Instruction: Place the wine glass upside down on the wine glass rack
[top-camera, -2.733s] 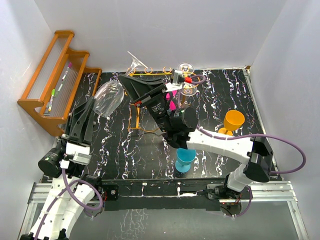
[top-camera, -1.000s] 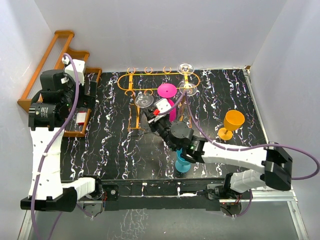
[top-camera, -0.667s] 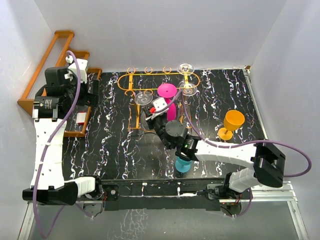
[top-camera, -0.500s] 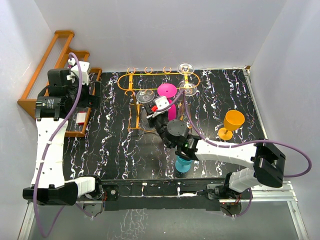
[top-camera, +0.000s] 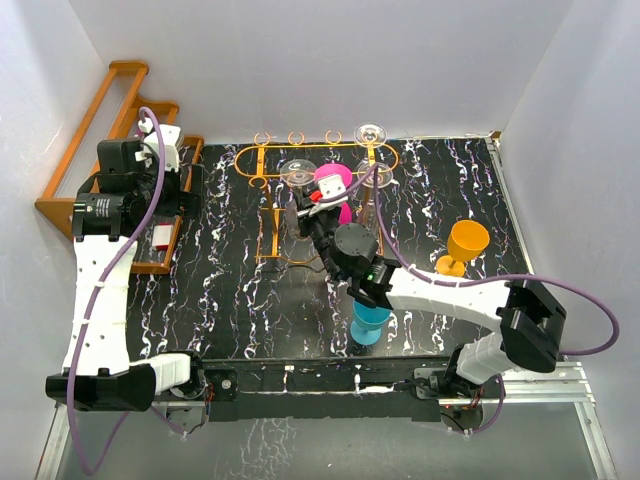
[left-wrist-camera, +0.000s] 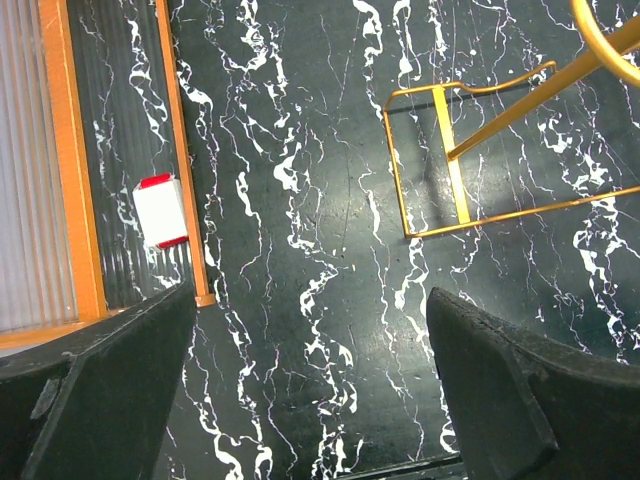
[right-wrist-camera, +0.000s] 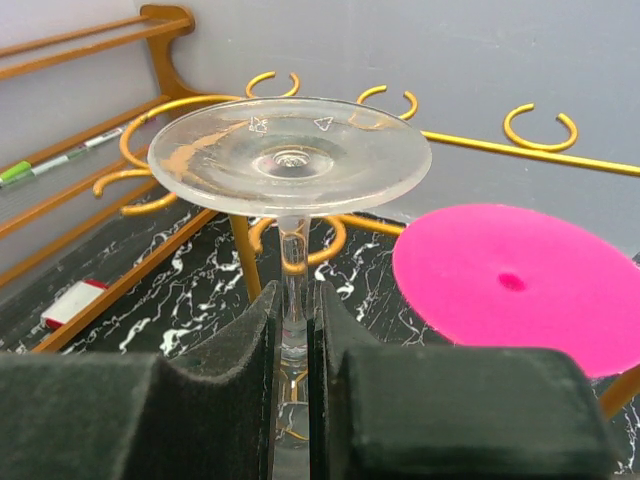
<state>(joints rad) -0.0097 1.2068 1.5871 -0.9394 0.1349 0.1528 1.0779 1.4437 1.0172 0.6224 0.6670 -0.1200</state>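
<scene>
Over at nine o'clock the left tool (left-wrist-camera: 315, 400) hangs wide open, holding nothing, above bare worktop (left-wrist-camera: 330, 200). Toward twelve, the right tool (right-wrist-camera: 295, 340) is pinched nearly shut on the stem of the glass (right-wrist-camera: 290, 155), foot up and bowl down, right by the rack (left-wrist-camera: 450, 150). It looks like the hanging step, and the stem must next slip into a free loop. Room is tight: a pink glass (right-wrist-camera: 510, 280) sits at its three o'clock, while ten o'clock looks freer.

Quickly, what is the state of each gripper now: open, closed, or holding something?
Left gripper: open, holding nothing.
Right gripper: shut on the stem of the clear wine glass, which is upside down.
</scene>
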